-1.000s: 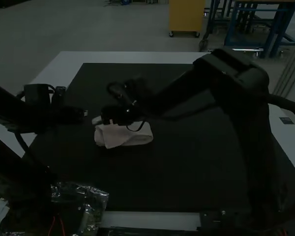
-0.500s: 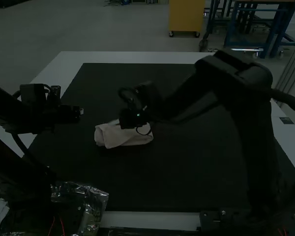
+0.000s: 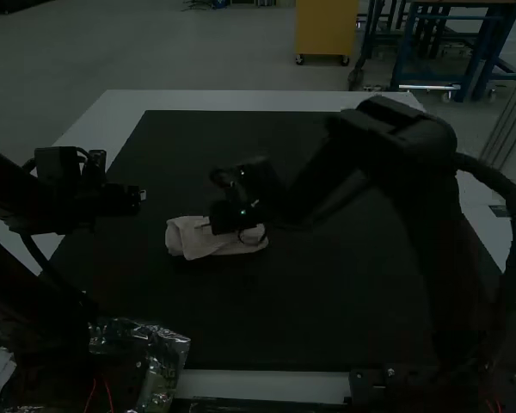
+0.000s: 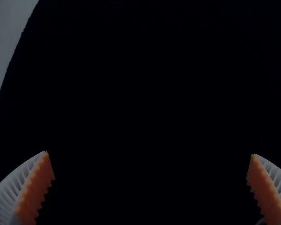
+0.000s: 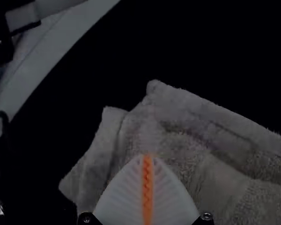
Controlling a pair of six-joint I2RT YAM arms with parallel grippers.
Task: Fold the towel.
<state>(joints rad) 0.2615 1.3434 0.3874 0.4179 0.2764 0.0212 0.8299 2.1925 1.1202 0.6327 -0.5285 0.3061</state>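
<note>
The pale towel [image 3: 189, 238] lies left of the mat's middle as a compact, layered bundle with a loose flap near its left end. Over its back edge is my right gripper [image 3: 211, 225]. From the right wrist, the towel [image 5: 215, 164] shows several overlapping layers, and my right gripper [image 5: 149, 157] is shut above it, its pads together with no cloth visible between them. To the towel's left, apart from it, my left gripper [image 3: 141, 196] hangs over the mat. In its own wrist view the left gripper [image 4: 149, 153] is wide open over the dark mat.
A dark mat [image 3: 327, 292] covers most of the white table [image 3: 215, 101]. Crinkled clear plastic [image 3: 168, 344] lies by the left arm's base at the near edge. The right arm reaches across the mat's right half.
My right gripper has moved rightward from the towel's left end to nearer its middle. The left gripper shifted slightly left, then stayed still. The towel looks unchanged.
</note>
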